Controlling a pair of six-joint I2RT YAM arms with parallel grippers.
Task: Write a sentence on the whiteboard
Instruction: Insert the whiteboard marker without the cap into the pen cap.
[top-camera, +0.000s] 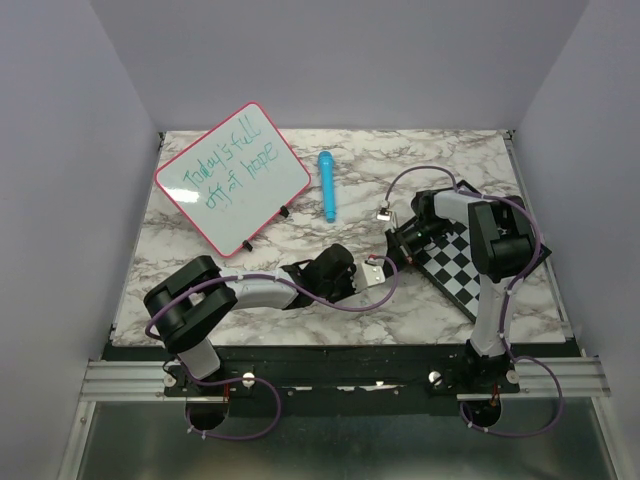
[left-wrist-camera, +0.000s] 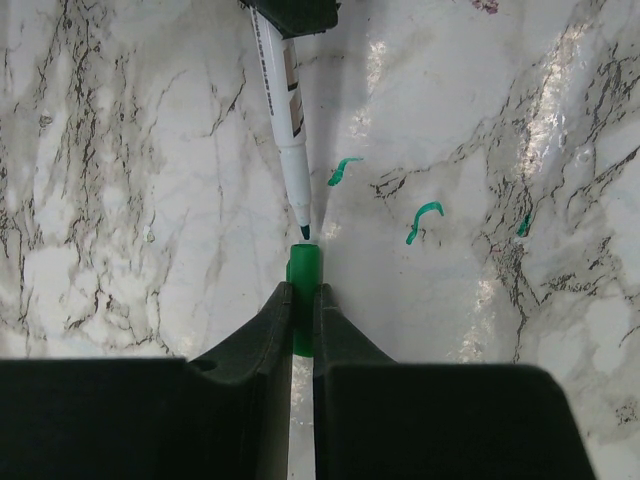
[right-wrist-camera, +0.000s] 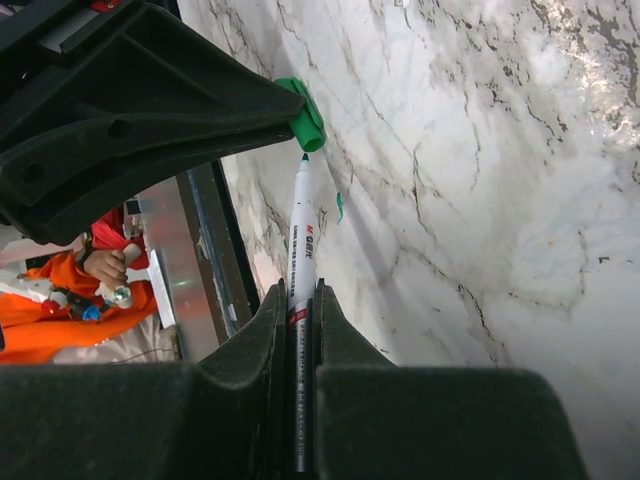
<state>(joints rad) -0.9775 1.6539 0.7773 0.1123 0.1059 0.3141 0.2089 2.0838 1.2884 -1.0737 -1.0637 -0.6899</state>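
The whiteboard (top-camera: 268, 196), white with a pink-red rim, lies tilted at the back left of the marble table. The green sentence (top-camera: 228, 165) fills two lines on it. My left gripper (left-wrist-camera: 304, 300) is shut on a green marker cap (left-wrist-camera: 304, 272), which sticks out past the fingertips. My right gripper (right-wrist-camera: 301, 295) is shut on the white marker (right-wrist-camera: 302, 235). The marker's green tip (left-wrist-camera: 304, 231) sits right at the cap's mouth. In the right wrist view the cap (right-wrist-camera: 305, 115) shows at the end of the left fingers (right-wrist-camera: 150, 110). Both grippers meet near the table's middle (top-camera: 388, 255).
A blue cylinder (top-camera: 327, 186) lies right of the whiteboard. A checkered board (top-camera: 462, 262) lies under the right arm. A small metal camera mount sits on the right gripper. Green ink smears (left-wrist-camera: 345, 170) (left-wrist-camera: 422, 218) mark the marble table beside the marker tip.
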